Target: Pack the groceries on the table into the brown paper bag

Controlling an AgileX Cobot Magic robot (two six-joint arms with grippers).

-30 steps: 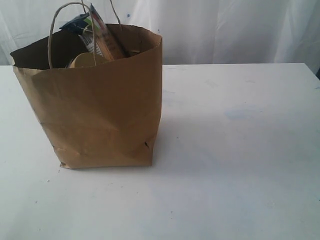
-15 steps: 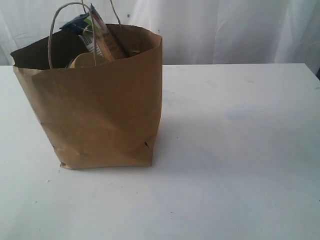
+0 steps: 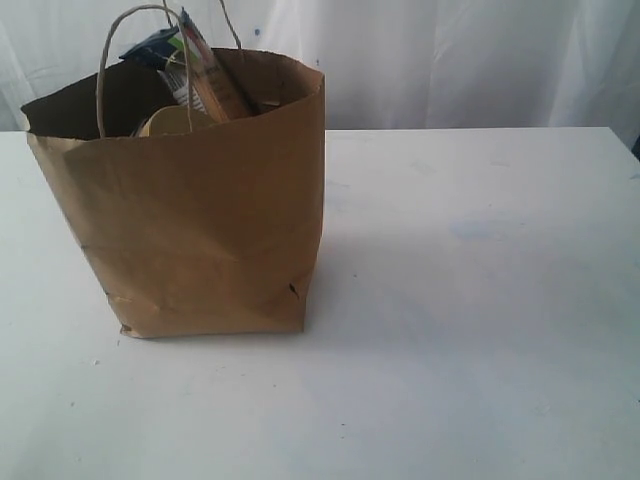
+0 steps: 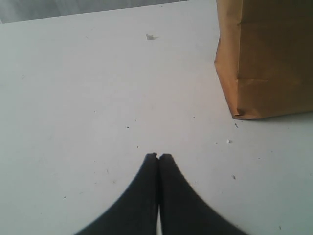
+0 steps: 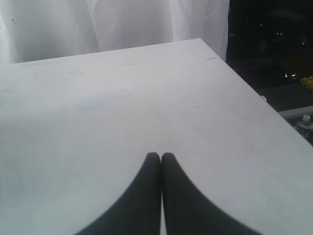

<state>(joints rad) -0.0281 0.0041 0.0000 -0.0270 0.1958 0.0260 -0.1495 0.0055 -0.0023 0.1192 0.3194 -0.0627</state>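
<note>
The brown paper bag (image 3: 200,210) stands upright on the left of the white table (image 3: 470,300). A navy spaghetti pack (image 3: 205,75) sticks out of its mouth, and a gold lid (image 3: 175,122) shows just inside the rim. In the left wrist view my left gripper (image 4: 158,156) is shut with nothing in it, hovering over bare tabletop a short way from the bag's bottom corner (image 4: 266,58). My right gripper (image 5: 161,155) is shut and empty over the table (image 5: 122,112). Neither arm shows in the exterior view. A few small white lumps (image 4: 149,36) lie on the table.
White curtain (image 3: 450,60) hangs behind the table. In the right wrist view the table's corner (image 5: 200,41) and side edge drop off to a dark area with clutter (image 5: 274,58).
</note>
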